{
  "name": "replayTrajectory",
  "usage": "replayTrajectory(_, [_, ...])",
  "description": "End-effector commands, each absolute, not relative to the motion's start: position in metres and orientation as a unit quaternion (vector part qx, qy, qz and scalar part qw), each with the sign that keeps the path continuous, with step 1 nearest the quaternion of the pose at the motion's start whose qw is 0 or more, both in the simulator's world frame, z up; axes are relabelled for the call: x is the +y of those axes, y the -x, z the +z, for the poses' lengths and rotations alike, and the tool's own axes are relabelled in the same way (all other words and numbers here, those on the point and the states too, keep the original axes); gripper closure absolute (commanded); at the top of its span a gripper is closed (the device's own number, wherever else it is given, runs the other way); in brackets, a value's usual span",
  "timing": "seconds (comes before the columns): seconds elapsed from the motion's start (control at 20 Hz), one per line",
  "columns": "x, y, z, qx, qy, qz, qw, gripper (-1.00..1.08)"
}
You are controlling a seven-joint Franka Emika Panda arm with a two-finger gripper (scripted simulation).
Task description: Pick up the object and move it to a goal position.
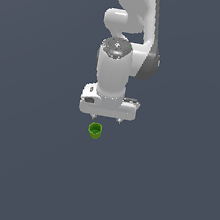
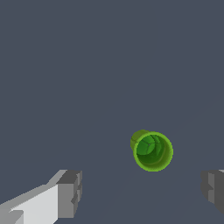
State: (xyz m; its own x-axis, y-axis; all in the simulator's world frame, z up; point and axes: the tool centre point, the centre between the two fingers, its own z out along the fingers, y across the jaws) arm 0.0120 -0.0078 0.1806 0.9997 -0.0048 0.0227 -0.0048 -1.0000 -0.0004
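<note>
The small green cup [image 2: 152, 151], judged light, rigid and thin-walled, is best taken across its outer wall by the gripper [image 2: 142, 190], whose fingers are spread apart.

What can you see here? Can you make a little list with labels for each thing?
cup: small, bright green, hollow, open end up
gripper: white, fingers wide apart, holding nothing
cup and gripper: not touching; cup is beyond the fingertips, not between them
finger: grey pad showing in the wrist view
arm: white, reaching in from the top of the exterior view
floor: plain dark grey
</note>
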Motion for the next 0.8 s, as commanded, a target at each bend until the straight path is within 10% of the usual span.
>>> replayTrajectory(0.0, [-0.008,-0.012,0.181,0.002,1.0,-0.011,0.0,-0.92])
replayTrajectory(0.75, [0.002,-0.01,0.186,0.024,1.0,-0.015,0.015,-0.92])
